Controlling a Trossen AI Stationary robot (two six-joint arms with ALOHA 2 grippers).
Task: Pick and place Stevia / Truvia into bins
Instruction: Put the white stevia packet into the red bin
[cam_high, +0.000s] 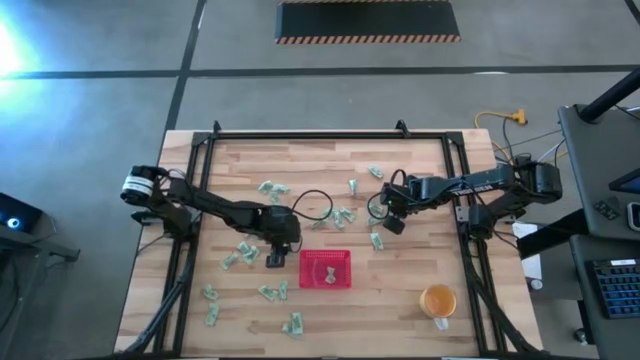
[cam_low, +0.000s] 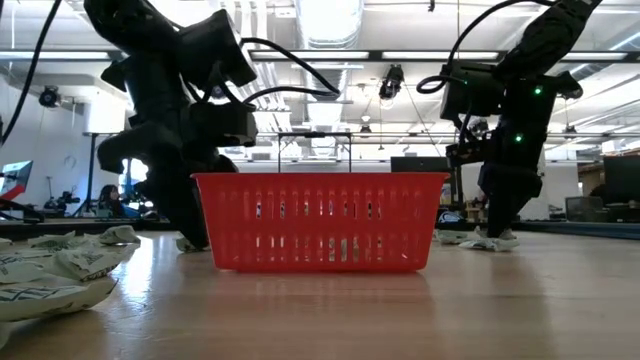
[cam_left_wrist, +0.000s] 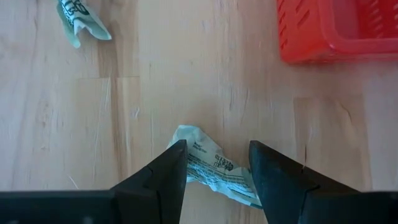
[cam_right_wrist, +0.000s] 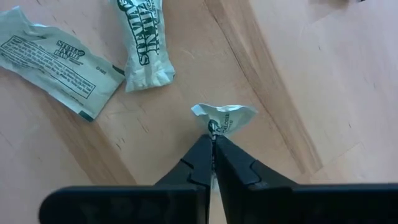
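The red tray (cam_high: 326, 270) stands near the table's middle front, with a sachet lying in it. Pale green Stevia sachets (cam_high: 268, 188) are scattered flat over the wooden table. My left gripper (cam_left_wrist: 217, 163) is just left of the tray, open and pointing down. Its fingers stand on either side of a crumpled sachet (cam_left_wrist: 211, 167) that lies on the wood. My right gripper (cam_right_wrist: 213, 138) is right of and beyond the tray, shut on a small crumpled sachet (cam_right_wrist: 225, 116). Two more sachets (cam_right_wrist: 59, 59) lie flat close by it. My right gripper pinches the crumpled sachet around its middle between the two fingertips. The fingers come steeply from above. The sachet's free end sticks out beyond the tips, low over the wood. Whether it is clear of the table I cannot tell.
An orange cup (cam_high: 437, 300) stands near the front right. A black frame (cam_high: 330, 135) runs round the table's far and side edges. A loose black cable (cam_high: 315, 205) loops over the wood between the arms. Bare wood lies in front of the tray.
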